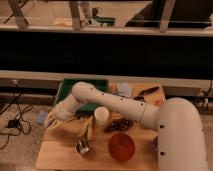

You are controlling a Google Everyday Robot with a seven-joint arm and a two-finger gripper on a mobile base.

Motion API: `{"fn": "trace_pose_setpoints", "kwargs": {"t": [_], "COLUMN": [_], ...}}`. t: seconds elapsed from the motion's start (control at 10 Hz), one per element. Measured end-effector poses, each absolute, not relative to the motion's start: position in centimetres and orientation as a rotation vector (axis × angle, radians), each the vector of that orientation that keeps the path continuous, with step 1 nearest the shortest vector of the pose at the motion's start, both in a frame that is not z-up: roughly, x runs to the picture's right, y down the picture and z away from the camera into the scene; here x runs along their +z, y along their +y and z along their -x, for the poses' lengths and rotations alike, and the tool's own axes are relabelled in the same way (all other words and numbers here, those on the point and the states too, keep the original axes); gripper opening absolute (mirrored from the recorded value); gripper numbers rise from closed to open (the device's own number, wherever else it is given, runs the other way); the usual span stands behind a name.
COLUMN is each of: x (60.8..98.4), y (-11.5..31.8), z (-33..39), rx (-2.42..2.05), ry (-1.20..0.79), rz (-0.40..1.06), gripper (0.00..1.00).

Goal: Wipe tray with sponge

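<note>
Pincer [51, 120] by half-hidden tray's [63, 93] corner

A light wooden worktop [60, 156] carries a round orange-red bowl [121, 146] at the front, a small shiny metal cup [82, 146] left of it, a white cylindrical cup [101, 115] behind, a blue-grey cup [124, 90] at the back; the end effector [51, 120] sits at its left edge
</note>
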State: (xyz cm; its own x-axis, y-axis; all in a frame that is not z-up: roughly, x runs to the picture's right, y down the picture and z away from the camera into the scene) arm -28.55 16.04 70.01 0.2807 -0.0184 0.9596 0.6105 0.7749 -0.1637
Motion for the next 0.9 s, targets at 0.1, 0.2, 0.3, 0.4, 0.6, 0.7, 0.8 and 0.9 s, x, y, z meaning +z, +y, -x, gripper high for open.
{"fn": "trace_pose_setpoints", "kwargs": {"t": [0.1, 0.2, 0.3, 0.4, 0.6, 0.7, 0.8, 0.9], "x": [70.0, 69.9, 70.0, 70.4, 71.6, 72.0, 72.0, 71.9], "y": [15.3, 14.2, 13.2, 11.8, 10.1, 9.7, 9.7, 9.8], "z": [28.7, 28.5, 27.8, 26.3, 22.9, 21.9, 22.0, 22.2], "rx": [-0.451, -0.446, -0.436, -0.42, -0.38, -0.366, -0.367, -0.37], "ry": [-1.224, -1.217, -1.206, -1.191, -1.157, -1.146, -1.147, -1.149], "rz": [0.554, 0.528, 0.506, 0.478, 0.45, 0.444, 0.445, 0.447], "gripper": [0.09, 0.09, 0.09, 0.09, 0.09, 0.09, 0.09, 0.09]}}
